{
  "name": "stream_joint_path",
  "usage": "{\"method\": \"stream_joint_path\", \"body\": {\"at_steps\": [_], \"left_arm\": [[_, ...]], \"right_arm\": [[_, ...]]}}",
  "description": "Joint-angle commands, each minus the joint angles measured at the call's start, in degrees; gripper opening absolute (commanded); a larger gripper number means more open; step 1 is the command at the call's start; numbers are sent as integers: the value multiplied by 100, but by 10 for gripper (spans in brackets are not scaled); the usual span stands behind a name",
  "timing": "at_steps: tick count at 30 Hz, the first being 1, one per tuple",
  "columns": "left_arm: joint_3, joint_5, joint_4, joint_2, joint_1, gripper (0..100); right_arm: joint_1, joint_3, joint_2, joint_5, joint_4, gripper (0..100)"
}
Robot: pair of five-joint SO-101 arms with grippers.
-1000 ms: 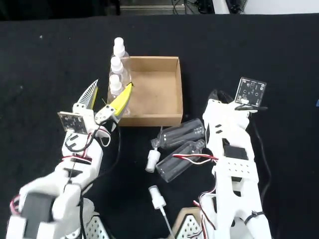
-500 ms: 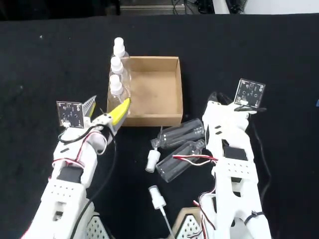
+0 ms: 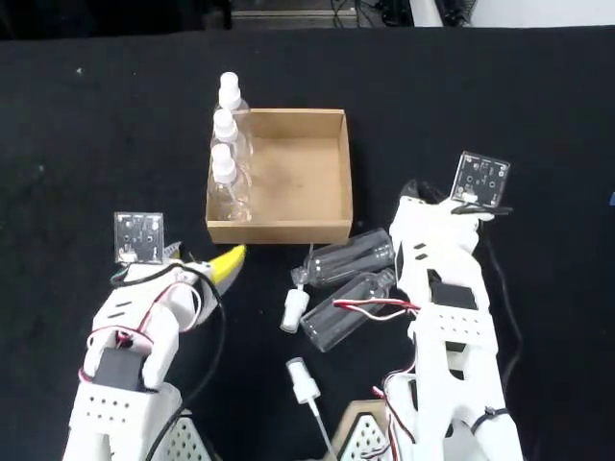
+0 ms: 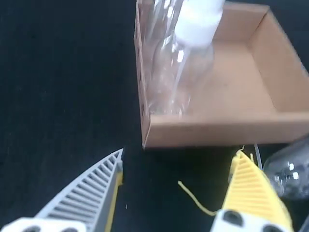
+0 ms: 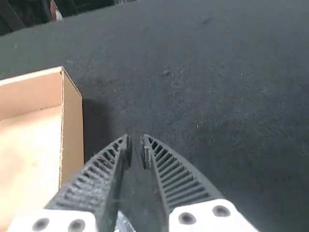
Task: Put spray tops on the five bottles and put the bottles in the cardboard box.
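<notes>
The left arm has pulled back. A second ago its claw straddled the near left corner of the open brown cardboard box; now the left claw hangs off the box over the black worktop, spread wide with nothing in it. I take that as a delivery finished: three clear plastic bottles with white spray tops stand in a row against the box's left wall. That leaves two clear uncapped bottles lying side by side on the worktop just in front of the box's right corner. One loose white spray top lies by their necks, and a second loose spray top with its thin dip tube lies nearer the arm bases. The right arm hasn't stirred.

From above, only the yellow finger of the left claw peeks out, so the left wrist view settles how far open it is. That view also shows the nearest capped bottle standing inside the box corner. The right wrist view gives the right claw: fingers all but closed, empty, over bare worktop beside the box's right wall.
</notes>
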Motion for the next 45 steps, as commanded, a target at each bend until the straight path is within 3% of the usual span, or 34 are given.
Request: {"method": "stream_joint_path", "body": {"at_steps": [1, 5, 8, 14, 20, 22, 26, 28, 30, 34, 37, 42, 45], "left_arm": [[-66, 35, 958, -870, -31, 321], [101, 18, 1433, -1363, 13, 321], [330, -26, 1415, -1257, -22, 321], [514, -35, 1398, -1257, -22, 321], [910, -35, 809, -1257, -4, 321], [910, -35, 818, -1257, -22, 321], [910, -141, 818, -1257, -22, 321], [910, -466, 818, -1257, -22, 321], [910, -791, 818, -1257, -22, 321], [910, -1037, 826, -1257, -22, 321], [910, -1055, 923, -1257, -22, 321], [910, -1073, 941, -1257, -31, 321], [910, -1073, 941, -1257, -31, 321]], "right_arm": [[114, -198, -251, 0, 308, 72], [105, -356, -251, 9, 571, 155], [114, -716, -259, 290, 1090, 158], [62, -2413, -207, 1213, 3367, 158], [-229, -3275, -224, 1240, 5073, 162], [-396, -3354, -215, 1881, 5398, 162], [-1116, -3530, -215, 4202, 6875, 163], [-1486, -3644, -215, 4554, 7587, 163], [-1829, -3723, -215, 4070, 7833, 163], [-2374, -3371, -215, 2084, 7569, 163], [-2866, -2853, -224, 1073, 7147, 163], [-3886, -2132, -259, 818, 6558, 162], [-4062, -1895, -259, 853, 6462, 160]]}}
